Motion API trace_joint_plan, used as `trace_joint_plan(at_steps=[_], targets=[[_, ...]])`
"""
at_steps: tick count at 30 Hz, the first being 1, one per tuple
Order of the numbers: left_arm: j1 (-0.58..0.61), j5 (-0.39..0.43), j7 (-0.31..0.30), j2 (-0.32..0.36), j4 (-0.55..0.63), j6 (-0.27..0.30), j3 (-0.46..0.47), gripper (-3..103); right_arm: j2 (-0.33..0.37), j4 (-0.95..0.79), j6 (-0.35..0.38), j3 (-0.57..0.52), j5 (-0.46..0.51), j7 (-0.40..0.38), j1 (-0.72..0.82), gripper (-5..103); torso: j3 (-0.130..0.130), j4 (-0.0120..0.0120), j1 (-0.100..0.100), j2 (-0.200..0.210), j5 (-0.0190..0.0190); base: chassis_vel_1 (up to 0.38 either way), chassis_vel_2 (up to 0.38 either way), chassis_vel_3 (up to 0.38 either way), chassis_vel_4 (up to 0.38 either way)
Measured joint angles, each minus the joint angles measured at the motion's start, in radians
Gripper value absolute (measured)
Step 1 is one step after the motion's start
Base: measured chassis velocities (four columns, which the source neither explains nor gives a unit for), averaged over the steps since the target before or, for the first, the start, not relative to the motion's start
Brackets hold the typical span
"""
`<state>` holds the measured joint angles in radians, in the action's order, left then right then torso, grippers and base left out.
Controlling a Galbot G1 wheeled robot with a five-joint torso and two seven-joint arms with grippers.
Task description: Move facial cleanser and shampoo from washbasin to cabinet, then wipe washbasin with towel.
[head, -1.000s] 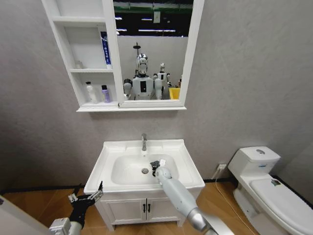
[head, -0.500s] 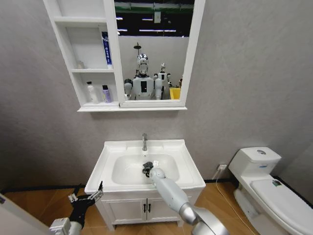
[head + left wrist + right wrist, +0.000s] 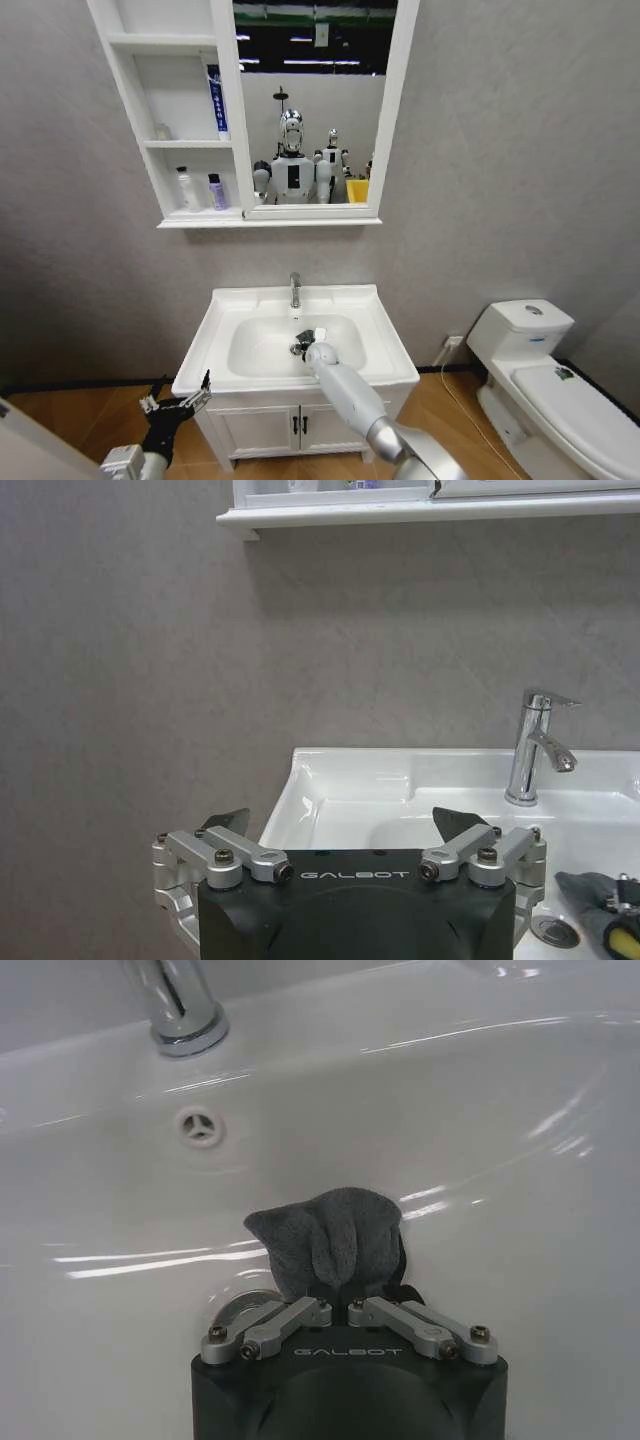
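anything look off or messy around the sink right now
Nothing stands out. The right claw holds the grey towel down in the sink bowl near the drain, by the tap. Bottles stand upright on the cabinet shelves. The left claw hangs open beside the sink's left edge.

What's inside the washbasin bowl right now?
The right hand, shut on the grey towel, sits low in the washbasin bowl. The drain underneath is mostly covered by towel and hand.
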<state>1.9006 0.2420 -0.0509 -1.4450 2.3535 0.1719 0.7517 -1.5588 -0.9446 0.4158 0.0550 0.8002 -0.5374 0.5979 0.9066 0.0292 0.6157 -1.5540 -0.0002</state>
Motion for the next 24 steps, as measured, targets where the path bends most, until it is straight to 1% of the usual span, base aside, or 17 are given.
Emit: trace_joint_plan(at_steps=[2, 3, 4, 6, 7, 9, 11, 12, 13, 14, 16, 17, 18, 20, 21, 23, 24], targets=[[0.0, 0.0, 0.0, 0.0, 0.0, 0.0, 0.0, 100, 0.023, -0.023, 0.011, -0.007, 0.01, -0.05, 0.007, 2, 0.0, 0.0001, 0.0, 0.0, 0.0001, 0.0, 0.0, 0.0, 0.0], [0.0, 0.0, 0.0, 0.0, 0.0, 0.0, 0.0, 100, 0.023, -0.023, 0.011, -0.007, 0.01, -0.05, 0.007, 2, 0.0, 0.0001, 0.0, 0.0, 0.0001, 0.0, 0.0, 0.0, 0.0], [0.0, 0.0, 0.0, 0.0, 0.0, 0.0, 0.0, 100, 0.036, -0.034, 0.021, -0.013, 0.017, -0.081, 0.01, 2, 0.0, 0.0, 0.0, 0.0, 0.0003, 0.0, 0.0, 0.0, 0.0], [0.0, 0.0, 0.0, 0.0, 0.0, 0.0, 0.0, 100, 0.056, -0.052, 0.033, -0.022, 0.029, -0.115, 0.017, 2, 0.0, -0.0001, 0.0, 0.0, 0.0004, 0.0, 0.0, 0.0, 0.0], [0.0, 0.0, 0.0, 0.0, 0.0, 0.0, 0.0, 100, 0.056, -0.052, 0.033, -0.022, 0.029, -0.115, 0.017, 2, 0.0, -0.0001, 0.0, 0.0, 0.0004, 0.0, 0.0, 0.0, 0.0], [0.0, 0.0, 0.0, 0.0, 0.0, 0.0, 0.0, 100, 0.077, -0.074, 0.035, -0.026, 0.027, -0.13, 0.025, 2, 0.0, -0.0006, 0.0, 0.0, 0.0004, 0.0, 0.0, 0.0, 0.0], [0.0, 0.0, 0.0, 0.0, 0.0, 0.0, 0.0, 100, 0.09, -0.086, 0.028, -0.028, 0.009, -0.131, 0.03, 2, 0.0, -0.0004, 0.0, 0.0, 0.0004, 0.0, 0.0, 0.0, 0.0], [0.0, 0.0, 0.0, 0.0, 0.0, 0.0, 0.0, 100, 0.096, -0.091, 0.019, -0.029, -0.007, -0.13, 0.032, 2, 0.0, -0.0004, 0.0, 0.0, 0.0005, 0.0, 0.0, 0.0, 0.0], [0.0, 0.0, 0.0, 0.0, 0.0, 0.0, 0.0, 100, 0.107, -0.096, -0.003, -0.028, -0.045, -0.124, 0.033, 2, 0.0, -0.0003, 0.0, 0.0, 0.0005, 0.0, 0.0, 0.0, 0.0], [0.0, 0.0, 0.0, 0.0, 0.0, 0.0, 0.0, 100, 0.107, -0.096, -0.003, -0.028, -0.045, -0.124, 0.033, 2, 0.0, -0.0003, 0.0, 0.0, 0.0005, 0.0, 0.0, 0.0, 0.0], [0.0, 0.0, 0.0, 0.0, 0.0, 0.0, 0.0, 100, 0.123, -0.096, -0.052, -0.025, -0.143, -0.1, 0.033, 2, 0.0, 0.0, 0.0, 0.0, 0.0003, 0.0, 0.0, 0.0, 0.0], [0.0, 0.0, 0.0, 0.0, 0.0, 0.0, 0.0, 100, 0.131, -0.096, -0.09, -0.025, -0.211, -0.078, 0.029, 2, 0.0, 0.0001, 0.0, 0.0, 0.0004, 0.0, 0.0, 0.0, 0.0], [0.0, 0.0, 0.0, 0.0, 0.0, 0.0, 0.0, 100, 0.131, -0.096, -0.09, -0.025, -0.211, -0.078, 0.029, 2, 0.0, 0.0001, 0.0, 0.0, 0.0004, 0.0, 0.0, 0.0, 0.0], [0.0, 0.0, 0.0, 0.0, 0.0, 0.0, 0.0, 100, 0.142, -0.098, -0.184, -0.03, -0.342, -0.019, 0.02, 2, 0.0, 0.0003, 0.0, 0.0, 0.0, 0.0, 0.0, 0.0, 0.0], [0.0, 0.0, 0.0, 0.0, 0.0, 0.0, 0.0, 100, 0.142, -0.098, -0.184, -0.03, -0.342, -0.019, 0.02, 2, 0.0, 0.0003, 0.0, 0.0, 0.0, 0.0, 0.0, 0.0, 0.0], [0.0, 0.0, 0.0, 0.0, 0.0, 0.0, 0.0, 100, 0.154, -0.113, -0.285, -0.04, -0.507, 0.051, 0.014, 2, 0.0, 0.0002, 0.0, 0.0, 0.0002, 0.0, 0.0, 0.0, 0.0], [0.0, 0.0, 0.0, 0.0, 0.0, 0.0, 0.0, 100, 0.16, -0.124, -0.316, -0.046, -0.559, 0.073, 0.013, 2, 0.0, 0.0001, 0.0, 0.0, 0.0, 0.0, 0.0, 0.0, 0.0]])
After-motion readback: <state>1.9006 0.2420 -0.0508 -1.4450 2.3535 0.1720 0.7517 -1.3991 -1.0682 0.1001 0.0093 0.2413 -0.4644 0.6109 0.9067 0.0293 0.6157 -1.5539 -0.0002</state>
